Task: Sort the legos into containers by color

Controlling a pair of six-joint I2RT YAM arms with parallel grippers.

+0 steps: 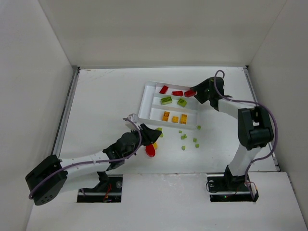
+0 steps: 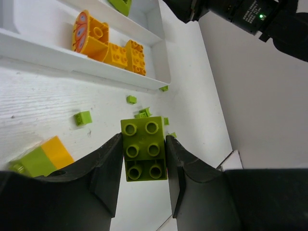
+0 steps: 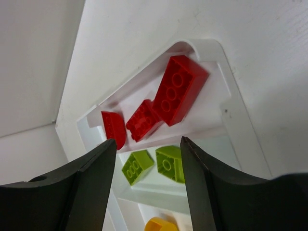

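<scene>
Clamping a glossy lime six-stud brick [image 2: 144, 149] in the matte black left end effector [image 2: 143, 138], short of the tray [image 2: 57, 55] over the grainy white desk [image 2: 43, 110]; tiny lime studs [image 2: 83, 118] scattered beyond, too small to count. Holding three red legos [image 3: 180, 89], two lime bricks [image 3: 169, 163] and three orange bricks [image 2: 118, 55] in separate tray slots. Hovering over the red slot, right end effector [image 3: 147, 140] jaws apart.
</scene>
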